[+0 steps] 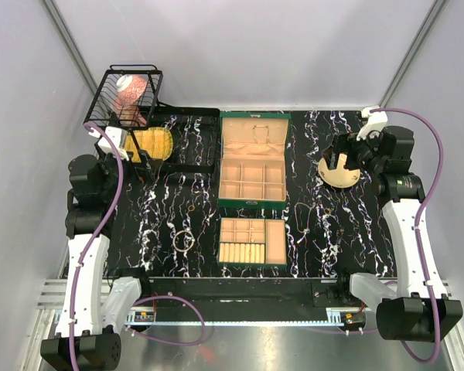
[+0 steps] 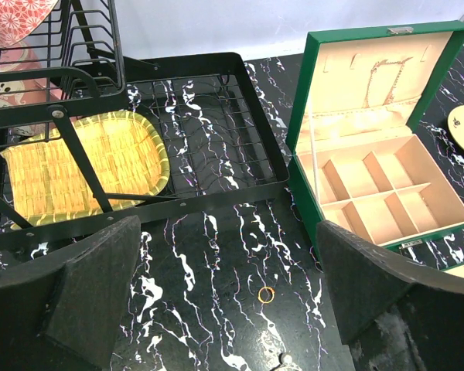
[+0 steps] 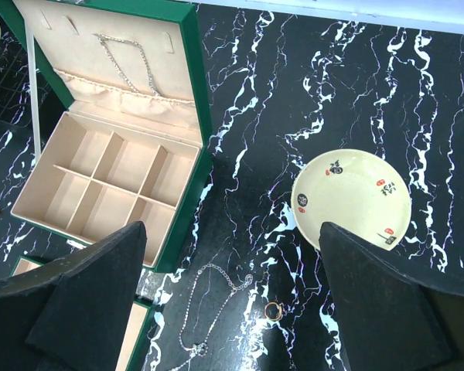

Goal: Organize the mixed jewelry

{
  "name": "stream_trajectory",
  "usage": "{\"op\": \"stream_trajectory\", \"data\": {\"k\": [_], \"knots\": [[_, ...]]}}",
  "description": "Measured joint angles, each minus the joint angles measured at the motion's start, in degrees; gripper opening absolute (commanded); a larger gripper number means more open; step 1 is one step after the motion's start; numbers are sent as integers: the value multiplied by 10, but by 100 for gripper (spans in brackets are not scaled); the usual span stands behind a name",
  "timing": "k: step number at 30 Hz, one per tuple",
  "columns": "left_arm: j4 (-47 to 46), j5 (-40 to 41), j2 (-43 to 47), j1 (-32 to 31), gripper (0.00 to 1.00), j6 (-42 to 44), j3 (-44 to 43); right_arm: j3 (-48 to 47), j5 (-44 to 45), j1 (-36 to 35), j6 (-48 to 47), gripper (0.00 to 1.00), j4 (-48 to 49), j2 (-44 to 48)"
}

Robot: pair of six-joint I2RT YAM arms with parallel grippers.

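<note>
Left of the green box (image 1: 253,158), the left gripper (image 2: 228,247) is held released over the marbled table (image 1: 158,212), and a small gold ring (image 2: 267,294) is seen between its spread fingers; a slim bangle (image 1: 184,240) is left of the box, towards the arm bases; right of the box, a fine chain (image 3: 209,305) and a second ring (image 3: 273,311) lie loose under the right gripper (image 3: 232,239), likewise released, nothing grasped; slips are judged likely, such thin pieces lying flat, and the chain could be snagged and dragged.
</note>
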State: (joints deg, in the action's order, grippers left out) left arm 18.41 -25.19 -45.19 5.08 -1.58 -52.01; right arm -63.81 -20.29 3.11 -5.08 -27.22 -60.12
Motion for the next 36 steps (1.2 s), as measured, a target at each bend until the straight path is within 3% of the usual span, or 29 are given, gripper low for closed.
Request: {"op": "stream_trajectory", "data": {"k": [12,19,23,36], "knots": [[0,-7,0,0,99,0,1,1,-9,0,0,100,0,0],[3,-62,1,0,99,20,3,1,-19,0,-32,100,-26,0],[17,-109,0,0,99,40,13,9,-18,0,-79,100,-47,-2],[49,-169,-7,0,99,83,20,111,-35,0,-264,85,-104,-91]]}}
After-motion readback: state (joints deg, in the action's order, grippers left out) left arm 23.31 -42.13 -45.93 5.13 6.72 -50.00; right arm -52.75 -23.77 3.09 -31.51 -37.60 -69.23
